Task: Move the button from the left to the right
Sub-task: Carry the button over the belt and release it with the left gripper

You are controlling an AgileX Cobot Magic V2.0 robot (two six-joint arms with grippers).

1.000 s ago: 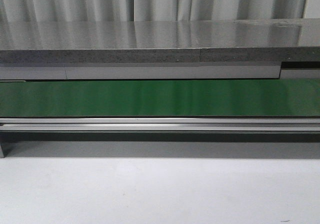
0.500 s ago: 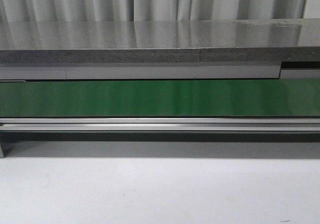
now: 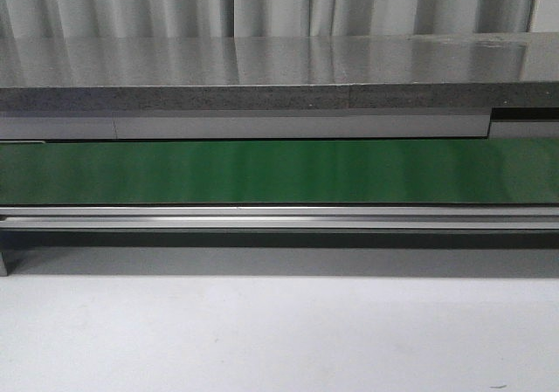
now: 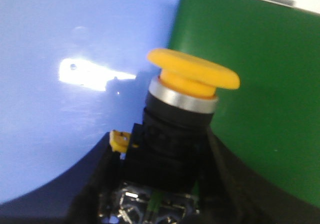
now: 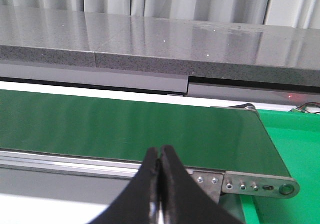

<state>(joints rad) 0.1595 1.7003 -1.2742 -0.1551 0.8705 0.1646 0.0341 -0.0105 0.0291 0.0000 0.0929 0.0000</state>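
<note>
Left claw [image 4: 159, 184]: closed on the button's [image 4: 182, 114] black body, yellow cap free, so it can be carried.
Button place: held beside the green belt's [image 4: 260, 84] edge.
Right claw [image 5: 159, 156]: tips pressed together, empty, waiting before the belt.

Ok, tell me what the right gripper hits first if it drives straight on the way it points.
Most likely the green conveyor belt: the right gripper, jaws shut, points across it. Nothing nearer shows, though depth is hard to judge.
</note>
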